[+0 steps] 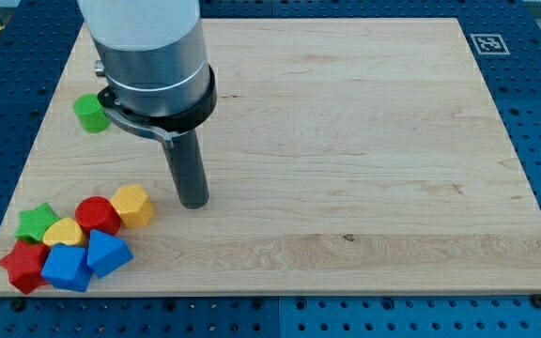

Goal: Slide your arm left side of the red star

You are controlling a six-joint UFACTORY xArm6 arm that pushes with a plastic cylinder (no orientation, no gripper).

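Observation:
The red star (pixel 23 265) lies near the board's bottom left corner, at the left end of a cluster of blocks. My tip (pixel 193 203) rests on the board to the upper right of that cluster, a short way right of the yellow hexagon block (pixel 133 205). Between the tip and the red star lie the red round block (pixel 97 215), the yellow heart-like block (pixel 65 232), a blue block (pixel 107 252) and a second blue block (pixel 67 267). A green star (pixel 38 222) sits just above the red star.
A green cylinder (pixel 89 112) stands alone near the board's left edge, partly behind the arm's grey body (pixel 148 56). A black-and-white marker (pixel 487 43) is at the board's top right corner. The wooden board (pixel 364 169) lies on a blue perforated table.

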